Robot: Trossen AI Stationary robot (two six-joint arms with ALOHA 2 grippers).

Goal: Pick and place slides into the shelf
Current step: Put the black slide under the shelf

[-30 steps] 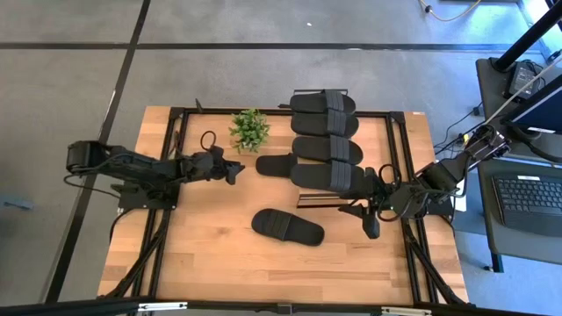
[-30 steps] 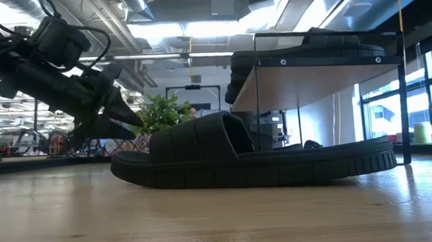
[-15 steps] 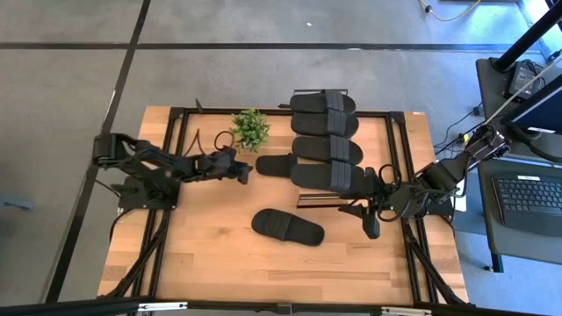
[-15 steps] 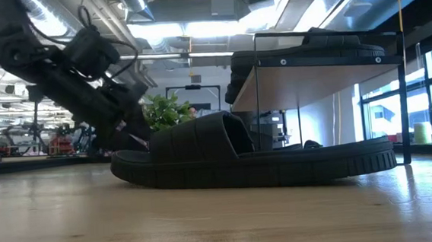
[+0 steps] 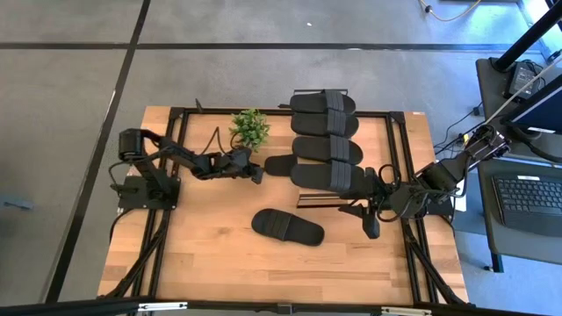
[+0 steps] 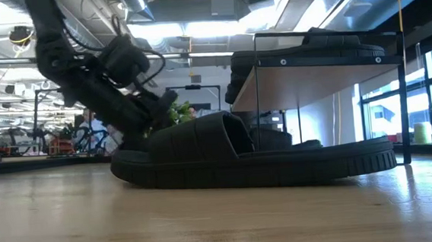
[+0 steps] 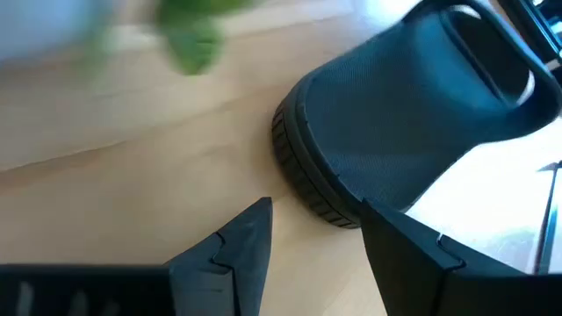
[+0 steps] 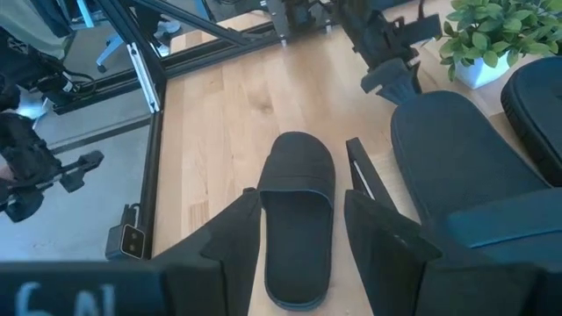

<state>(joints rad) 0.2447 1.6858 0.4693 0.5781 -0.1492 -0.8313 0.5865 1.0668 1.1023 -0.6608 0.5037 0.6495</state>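
Observation:
Several black slides [image 5: 327, 149] lie side by side on top of the shelf [image 6: 319, 72]. One more slide [image 5: 279, 164] lies on the table under the shelf, its rounded end poking out to the left. My left gripper [image 5: 256, 173] is open and low at that end [image 7: 303, 175], with both fingertips just short of it. A further slide [image 5: 287, 227] lies sole-down on the open tabletop. My right gripper [image 5: 371, 224] waits open to the right of it and looks along it [image 8: 299, 211]. My left gripper comes slanting down from the table's left, its open fingers [image 7: 373, 219] standing in front of the rounded end of the slide's sole [image 7: 325, 206]. I cannot tell whether a finger touches the sole's edge.
A small potted plant [image 5: 250, 129] stands just beyond the left gripper, toward the far edge. The shelf's thin black frame [image 5: 325, 201] stands between the two grippers. Bare wood spreads over the table's near half and left side.
My left arm has reached toward the table's right and dropped lower, closing in on the slide end that pokes out from under the shelf. That slide has shifted a little to the right; the other slides and the right arm have stayed put.

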